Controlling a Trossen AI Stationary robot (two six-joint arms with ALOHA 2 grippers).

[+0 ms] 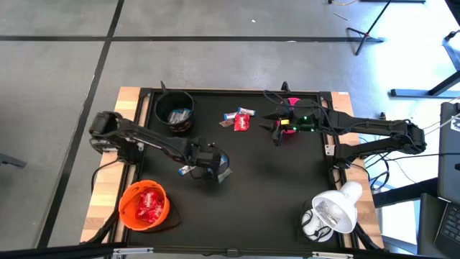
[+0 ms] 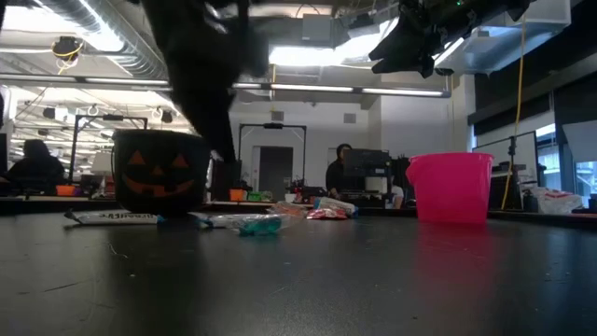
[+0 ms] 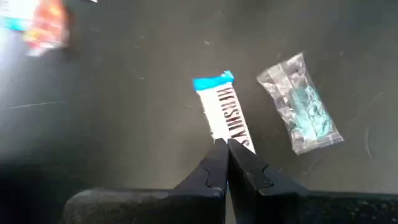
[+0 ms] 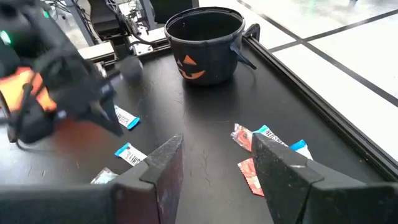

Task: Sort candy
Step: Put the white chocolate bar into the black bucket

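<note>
Two tools are working over the black tabletop [image 1: 251, 173]. The left tool [image 3: 226, 148] is closed and empty above a white candy bar [image 3: 225, 112] with a blue tip. The word "HERSHEY'S" is showing on its wrapper. The bar is lying flat on the tabletop, near the middle. A clear bag of blue-green sweets [image 3: 300, 103] is lying just beside it, not touching.

The right tool [image 4: 214, 163] is hanging above the pink bowl [image 1: 290, 124] near the far edge, with its fingers spread apart and nothing in them.

More red and blue-and-white candy [image 1: 239, 119] is sitting in a small pile between the black bowl [image 1: 175, 111] and the pink bowl. The black bowl is showing an orange pumpkin face and is holding blue-and-white candy. The orange bowl [image 1: 144, 205] at the near left corner is holding red candy. The near middle of the tabletop is lying bare, with lots of room to move.
</note>
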